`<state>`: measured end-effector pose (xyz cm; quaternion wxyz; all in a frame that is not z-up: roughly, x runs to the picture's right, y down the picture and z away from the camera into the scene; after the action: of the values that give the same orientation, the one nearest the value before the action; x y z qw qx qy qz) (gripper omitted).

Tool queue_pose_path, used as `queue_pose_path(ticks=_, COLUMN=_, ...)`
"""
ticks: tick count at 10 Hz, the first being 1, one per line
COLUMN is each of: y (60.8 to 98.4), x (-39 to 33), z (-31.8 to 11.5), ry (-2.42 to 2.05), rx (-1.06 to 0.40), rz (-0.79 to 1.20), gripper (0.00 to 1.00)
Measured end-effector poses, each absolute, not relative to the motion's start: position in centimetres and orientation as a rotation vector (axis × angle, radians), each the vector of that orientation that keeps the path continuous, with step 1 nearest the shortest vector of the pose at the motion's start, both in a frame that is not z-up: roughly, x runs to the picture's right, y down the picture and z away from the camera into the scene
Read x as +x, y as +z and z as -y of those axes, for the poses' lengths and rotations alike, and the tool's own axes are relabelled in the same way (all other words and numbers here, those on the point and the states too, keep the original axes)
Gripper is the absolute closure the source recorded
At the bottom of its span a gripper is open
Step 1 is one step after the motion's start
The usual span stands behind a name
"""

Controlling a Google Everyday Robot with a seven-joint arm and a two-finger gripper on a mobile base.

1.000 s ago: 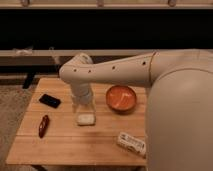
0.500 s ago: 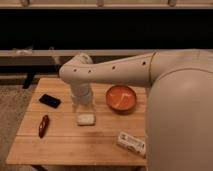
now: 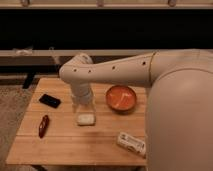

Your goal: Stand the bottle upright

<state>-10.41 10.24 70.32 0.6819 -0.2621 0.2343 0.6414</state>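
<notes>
White arm (image 3: 115, 72) bent, end effector (image 3: 84, 105) (low) over table (image 3: 60, 145).

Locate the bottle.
Camera view: the bottle lies at the table's near right corner, in front of the orange bowl; the gripper hangs over the whitish block.

my feed is dim and warm, soft all over, with fine detail smeared. light falls from above onto the wooden table (image 3: 60, 145), and everything behind it sinks almost to black. the gripper (image 3: 84, 106), hanging low over the table's middle, blurs into faint shade under the pale, evenly lit arm (image 3: 115, 70).
</notes>
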Motion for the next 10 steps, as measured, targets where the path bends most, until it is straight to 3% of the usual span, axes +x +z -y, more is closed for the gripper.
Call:
queue_pose_path(ticks=3, y=70.5, x=-7.7, z=-10.0, ry=1.481, rx=-0.553, rz=-0.564, gripper=0.35)
queue_pose_path(ticks=10, y=68.8, x=8.4, z=-12.4, ry=1.493, rx=-0.61, rz=-0.59, gripper=0.35)
